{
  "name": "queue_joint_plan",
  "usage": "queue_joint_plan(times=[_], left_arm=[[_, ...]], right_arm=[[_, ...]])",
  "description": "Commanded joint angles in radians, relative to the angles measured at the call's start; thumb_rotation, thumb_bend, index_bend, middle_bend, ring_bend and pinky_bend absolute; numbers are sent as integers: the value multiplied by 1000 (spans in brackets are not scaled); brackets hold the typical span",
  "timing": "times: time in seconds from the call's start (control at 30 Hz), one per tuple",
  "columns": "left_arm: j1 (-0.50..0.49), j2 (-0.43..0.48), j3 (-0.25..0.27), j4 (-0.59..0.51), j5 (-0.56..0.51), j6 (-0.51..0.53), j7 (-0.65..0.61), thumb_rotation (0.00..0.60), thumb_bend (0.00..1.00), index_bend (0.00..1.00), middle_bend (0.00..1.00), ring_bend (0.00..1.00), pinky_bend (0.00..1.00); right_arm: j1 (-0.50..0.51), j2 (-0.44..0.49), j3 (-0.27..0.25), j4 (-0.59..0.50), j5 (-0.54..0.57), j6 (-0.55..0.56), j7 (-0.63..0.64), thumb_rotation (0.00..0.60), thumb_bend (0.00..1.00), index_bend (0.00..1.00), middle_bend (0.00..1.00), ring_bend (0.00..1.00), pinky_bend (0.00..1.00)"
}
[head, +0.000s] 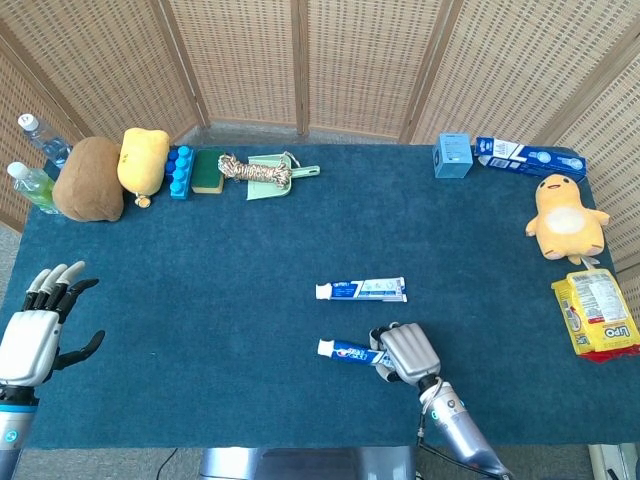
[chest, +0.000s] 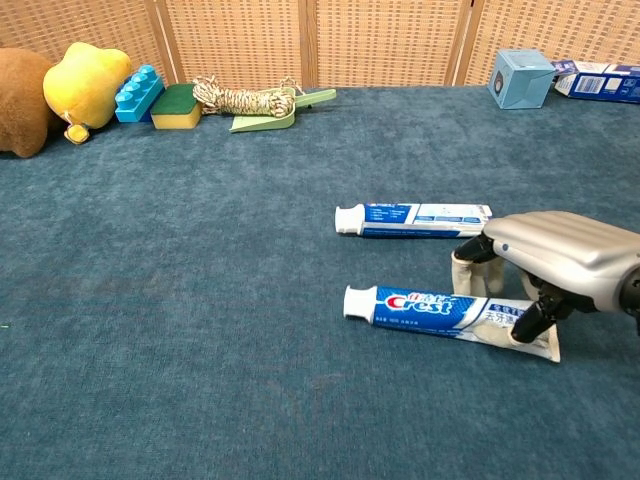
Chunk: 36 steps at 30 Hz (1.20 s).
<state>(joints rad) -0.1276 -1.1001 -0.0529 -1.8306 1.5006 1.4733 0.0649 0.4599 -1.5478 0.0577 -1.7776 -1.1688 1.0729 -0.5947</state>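
Near the table's front edge, the right hand (chest: 555, 265) arches over the tail end of the Crest toothpaste tube (chest: 425, 308), fingers curled down around it, tube lying on the blue cloth (chest: 200, 300); a second toothpaste tube (chest: 413, 219) lies just behind; the left hand (head: 35, 330) hovers apart, fingers spread, holding nothing.

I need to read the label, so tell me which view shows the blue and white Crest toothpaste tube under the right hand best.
The chest view: the blue and white Crest toothpaste tube lies close and side-on, its logo legible, the right hand covering only its tail. The head view shows it small from above, half hidden under that hand.
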Motion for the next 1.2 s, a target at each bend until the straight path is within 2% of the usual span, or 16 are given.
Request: queue_joint_plan(times=[0.03, 0.3, 0.57, 0.8, 1.0, 1.2], left_arm=[[2, 1, 1, -3, 3, 3, 1, 600, 249, 187, 86, 44, 36], [2, 6, 3, -13, 11, 4, 8, 600, 250, 183, 87, 43, 36], [-11, 7, 4, -26, 10, -20, 18, 600, 250, 186, 99, 56, 66], [-34, 0, 2, -40, 12, -52, 46, 600, 250, 191, 119, 88, 127], [-63, -13, 2, -52, 18, -92, 71, 600, 250, 195, 120, 92, 173], [-117, -42, -4, -66, 33, -158, 98, 600, 250, 197, 120, 92, 170]], right_arm=[[1, 28, -2, -3, -18, -21, 80, 600, 444, 839, 592, 522, 706], [-2, 111, 0, -10, -87, -79, 349, 600, 454, 889, 660, 602, 776], [-4, 214, 19, -21, -175, -146, 754, 600, 463, 893, 680, 638, 796], [-6, 264, 18, 8, -273, -151, 1049, 600, 470, 892, 689, 651, 800], [1, 300, 11, 16, -337, -135, 1207, 600, 468, 892, 689, 651, 801], [16, 331, 5, 0, -363, -129, 1278, 600, 470, 892, 689, 654, 803]])
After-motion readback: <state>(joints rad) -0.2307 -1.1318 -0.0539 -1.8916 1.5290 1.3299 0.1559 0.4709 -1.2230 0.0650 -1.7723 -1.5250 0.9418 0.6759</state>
